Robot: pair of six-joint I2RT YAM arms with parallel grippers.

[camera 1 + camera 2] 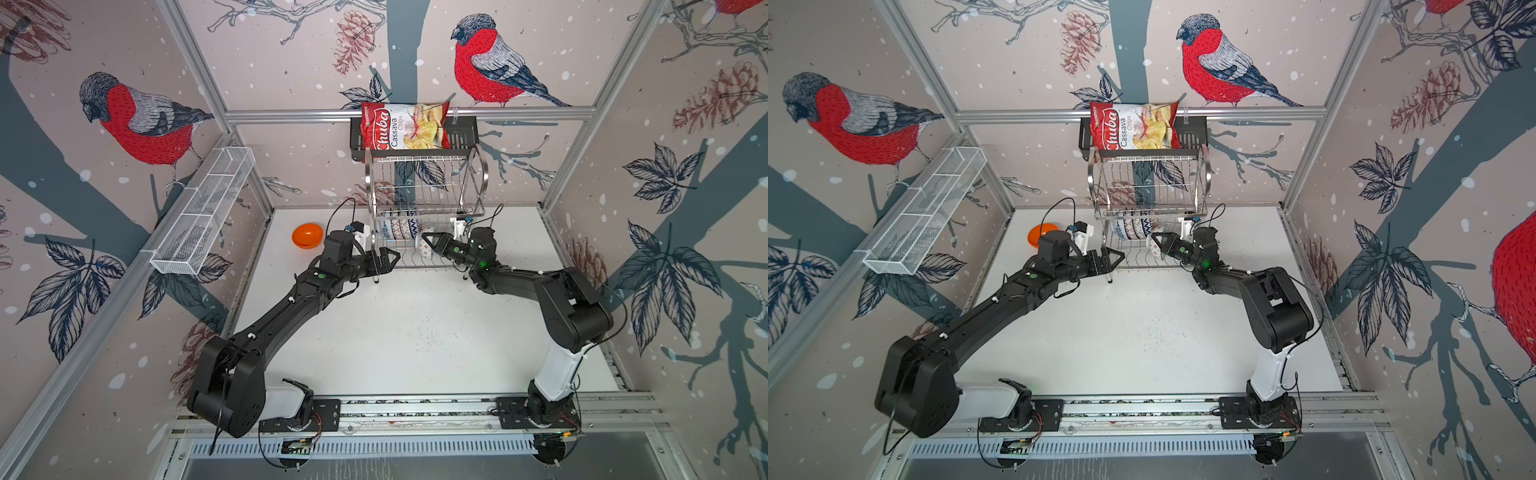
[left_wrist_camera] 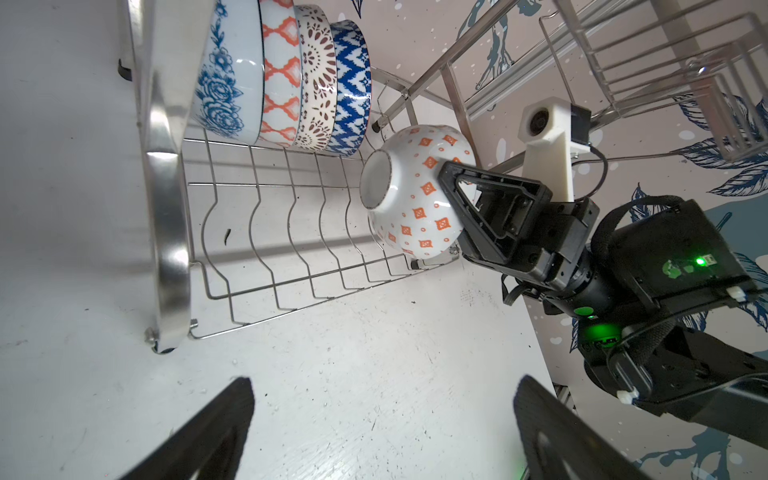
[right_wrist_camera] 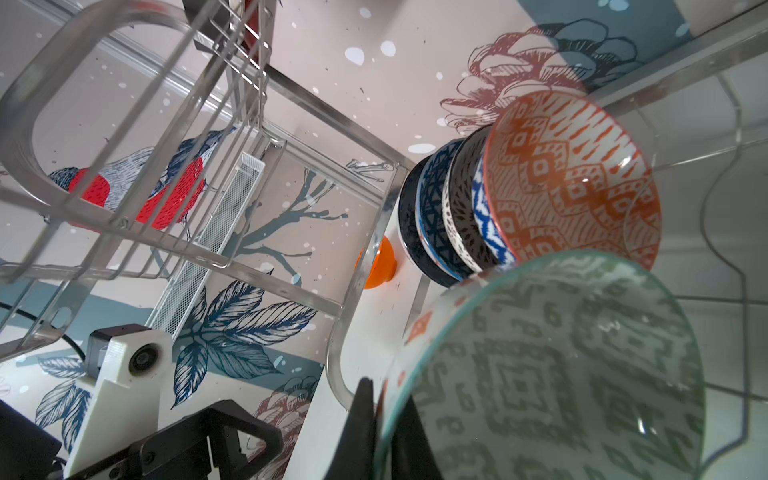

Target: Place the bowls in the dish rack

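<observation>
Pinches rim of diamond-patterned bowl [image 2: 409, 195], frame centre, with right end effector [image 2: 451, 208]; holds left end effector [image 2: 384, 388] wide, empty. Seems glazed, slick, breakable; suits rim hold.

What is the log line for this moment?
left gripper: open | right gripper: shut on orange-diamond bowl over dish rack lower tier | racked: four bowls | table: orange bowl

Dish rack [image 2: 166, 187]: steel wire, upright. On the lower tier four bowls stand on edge, packed touching:
- blue-floral bowl [image 2: 226, 83]
- red-white bowl [image 2: 280, 83]
- dotted bowl [image 2: 316, 83]
- blue zigzag bowl [image 2: 351, 91]

Grey-green bowl [image 2: 411, 195], orange diamonds outside, is tipped sideways over the slot wires, its rim pinched in my right gripper [image 1: 428, 241]. Orange bowl [image 1: 307, 235] lies outside, left of the rack.
</observation>
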